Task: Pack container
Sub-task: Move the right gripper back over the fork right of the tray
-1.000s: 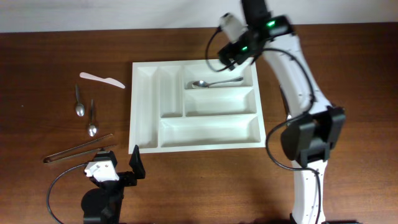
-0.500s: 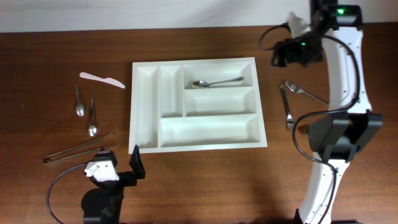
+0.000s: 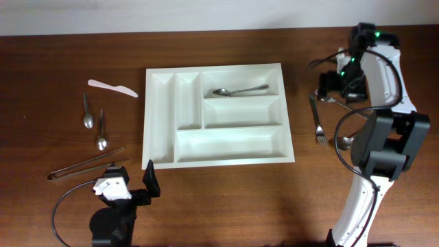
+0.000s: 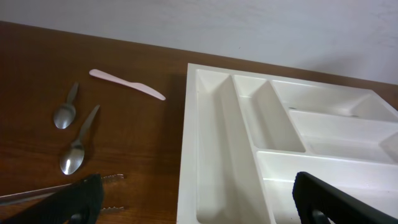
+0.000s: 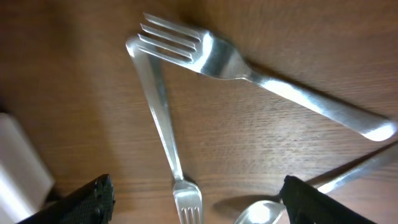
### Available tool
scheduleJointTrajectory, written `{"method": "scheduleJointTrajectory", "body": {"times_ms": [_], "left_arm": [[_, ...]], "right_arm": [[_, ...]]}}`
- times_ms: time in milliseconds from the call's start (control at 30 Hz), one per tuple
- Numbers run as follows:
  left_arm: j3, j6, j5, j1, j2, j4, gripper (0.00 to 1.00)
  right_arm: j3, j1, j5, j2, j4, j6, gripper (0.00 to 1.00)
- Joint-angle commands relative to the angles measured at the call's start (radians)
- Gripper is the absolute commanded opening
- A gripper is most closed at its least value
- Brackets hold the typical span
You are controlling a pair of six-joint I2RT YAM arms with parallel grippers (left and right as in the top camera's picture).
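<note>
The container point(image 3: 215, 68) is a white five-compartment cutlery tray in the middle of the table. One silver spoon point(image 3: 236, 91) lies in its top long compartment. The container also shows in the left wrist view point(image 4: 186, 143) and at the left edge of the right wrist view point(image 5: 18, 162). My right gripper point(image 3: 334, 86) is open and empty, to the right of the container. In the right wrist view it point(image 5: 199, 202) hovers over two forks point(image 5: 165, 124) point(image 5: 261, 68) and a spoon point(image 5: 261, 211). My left gripper point(image 3: 134, 186) is open and empty at the container's front left corner, and its jaws point(image 4: 199, 205) show in the left wrist view.
Left of the tray lie a pale plastic knife point(image 3: 112, 87), two spoons point(image 3: 87, 113) point(image 3: 101, 134) and metal tongs point(image 3: 86, 165). The right-hand forks point(image 3: 317, 120) point(image 3: 329, 99) and spoon point(image 3: 343, 142) lie on bare wood to the right of the tray.
My right gripper has swung from above the tray's top compartment to the right, and now sits over the forks. The spoon stays in the tray. The left arm has not moved.
</note>
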Motion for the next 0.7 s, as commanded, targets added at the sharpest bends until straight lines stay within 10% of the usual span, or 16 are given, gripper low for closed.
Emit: {"method": "scheduleJointTrajectory", "body": {"times_ms": [0,667], "left_arm": [[-0.003,0.009,0.014,0.003,-0.008,-0.002,0.99],[-0.003,0.009,0.014,0.003,-0.008,-0.002,0.99]], "right_arm": [[-0.079,0.000,0.025,-0.010,0.038,0.005,0.86],[-0.278,0.009,0.025,-0.010,0.077,-0.068,0.77]]}}
